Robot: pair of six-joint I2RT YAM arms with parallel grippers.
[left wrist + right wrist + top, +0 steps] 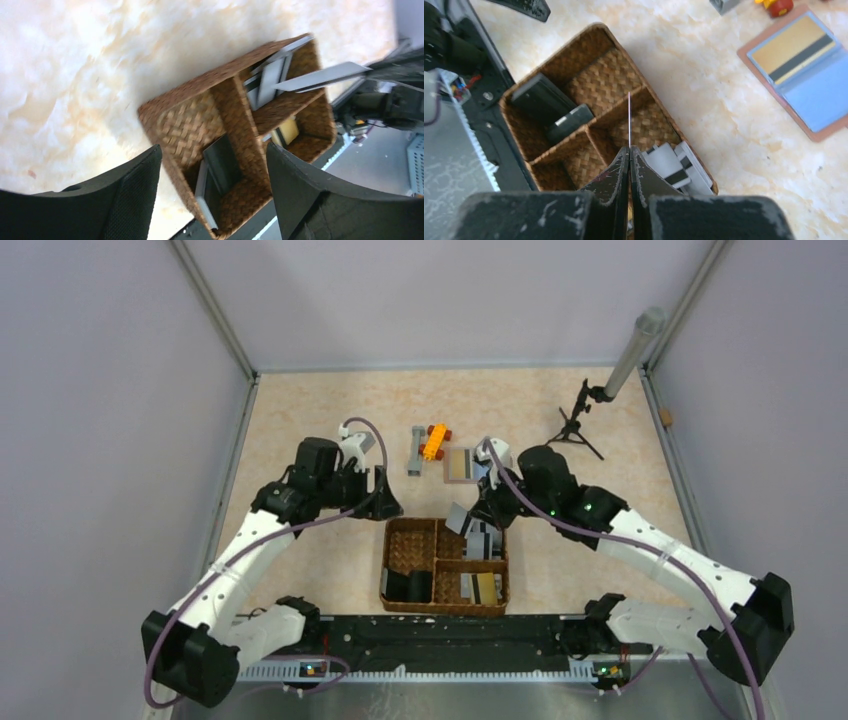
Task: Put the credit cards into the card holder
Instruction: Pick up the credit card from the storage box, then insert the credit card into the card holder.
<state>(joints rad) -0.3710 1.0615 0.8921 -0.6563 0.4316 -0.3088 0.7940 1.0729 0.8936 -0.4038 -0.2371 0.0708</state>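
My right gripper [629,150] pinches a grey card [325,77] edgewise, likely for slotting into the card holder [819,95]; left gripper [214,146] spread, empty.

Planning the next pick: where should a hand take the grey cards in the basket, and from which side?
Pinch the upper edge of the grey cards, coming from above. They lean on edge in a basket compartment, so its walls block the sides and only that edge stands free.
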